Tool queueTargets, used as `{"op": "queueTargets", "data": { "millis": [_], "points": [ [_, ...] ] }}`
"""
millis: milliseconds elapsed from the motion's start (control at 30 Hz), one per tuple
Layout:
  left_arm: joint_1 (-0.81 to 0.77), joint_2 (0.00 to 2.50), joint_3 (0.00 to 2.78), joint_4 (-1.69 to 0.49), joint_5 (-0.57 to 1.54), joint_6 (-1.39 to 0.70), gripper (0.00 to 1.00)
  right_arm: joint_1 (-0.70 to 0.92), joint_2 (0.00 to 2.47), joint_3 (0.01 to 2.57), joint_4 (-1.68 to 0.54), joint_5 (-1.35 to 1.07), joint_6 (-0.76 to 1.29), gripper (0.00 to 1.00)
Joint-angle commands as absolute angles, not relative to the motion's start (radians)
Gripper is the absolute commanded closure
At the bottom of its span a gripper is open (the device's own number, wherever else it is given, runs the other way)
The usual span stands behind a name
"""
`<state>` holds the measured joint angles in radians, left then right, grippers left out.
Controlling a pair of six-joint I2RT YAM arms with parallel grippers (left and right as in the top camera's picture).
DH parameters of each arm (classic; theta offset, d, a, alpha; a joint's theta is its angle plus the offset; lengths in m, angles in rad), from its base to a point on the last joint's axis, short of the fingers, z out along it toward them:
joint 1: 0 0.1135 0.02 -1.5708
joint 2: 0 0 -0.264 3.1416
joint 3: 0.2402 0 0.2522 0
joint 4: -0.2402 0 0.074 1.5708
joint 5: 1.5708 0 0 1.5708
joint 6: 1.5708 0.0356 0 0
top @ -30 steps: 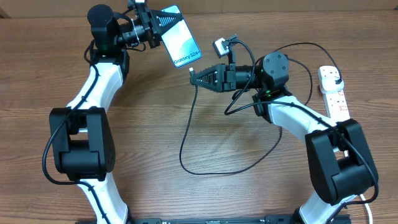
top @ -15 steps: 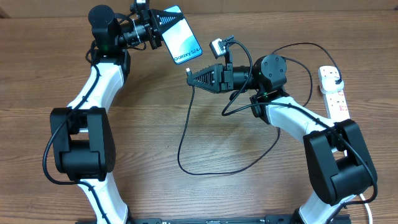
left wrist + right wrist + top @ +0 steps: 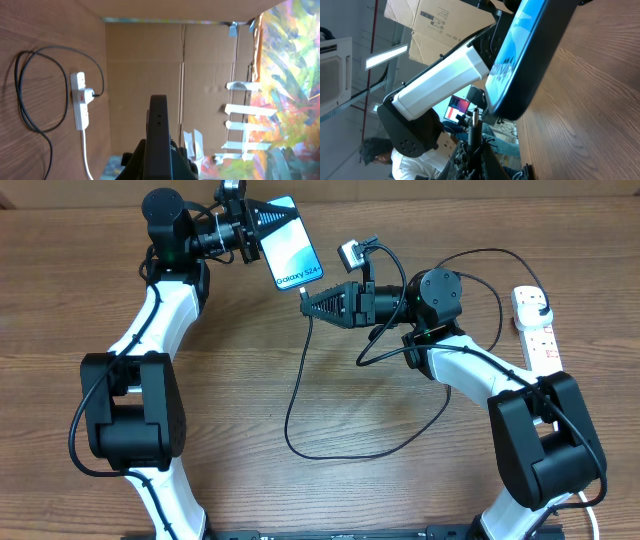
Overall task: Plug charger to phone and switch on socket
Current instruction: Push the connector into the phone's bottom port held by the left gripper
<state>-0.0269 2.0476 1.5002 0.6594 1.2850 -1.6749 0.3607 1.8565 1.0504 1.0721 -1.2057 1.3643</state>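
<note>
My left gripper (image 3: 262,222) is shut on the phone (image 3: 291,247), holding it above the table with its light blue screen up; in the left wrist view the phone (image 3: 159,135) shows edge-on between the jaws. My right gripper (image 3: 310,302) is shut on the charger's connector tip (image 3: 475,121), which points at the phone's lower end (image 3: 520,65) a short gap away. The black charger cable (image 3: 300,405) loops over the table. Its plug (image 3: 541,308) sits in the white socket strip (image 3: 536,330), which also shows in the left wrist view (image 3: 80,100).
The wooden table (image 3: 250,480) carries only the cable loop in its middle. The strip lies near the right edge with its white cord (image 3: 86,152) trailing away. Cardboard walls (image 3: 145,60) stand behind the table.
The phone has moved slightly down and right toward the connector. My right gripper has shifted a little left and now sits just below the phone's lower end.
</note>
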Motion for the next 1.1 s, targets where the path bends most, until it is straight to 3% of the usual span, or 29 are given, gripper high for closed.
{"op": "queueTargets", "data": {
  "millis": [0, 1067],
  "points": [
    [-0.033, 2.023, 1.510, 0.670, 1.325, -1.709, 0.96, 0.358, 1.858, 1.048, 1.076, -1.190, 1.357, 0.96],
    [-0.060, 2.023, 1.510, 0.670, 1.272, -1.698, 0.96, 0.359, 1.858, 1.048, 1.042, -1.165, 1.357, 0.96]
  ]
}}
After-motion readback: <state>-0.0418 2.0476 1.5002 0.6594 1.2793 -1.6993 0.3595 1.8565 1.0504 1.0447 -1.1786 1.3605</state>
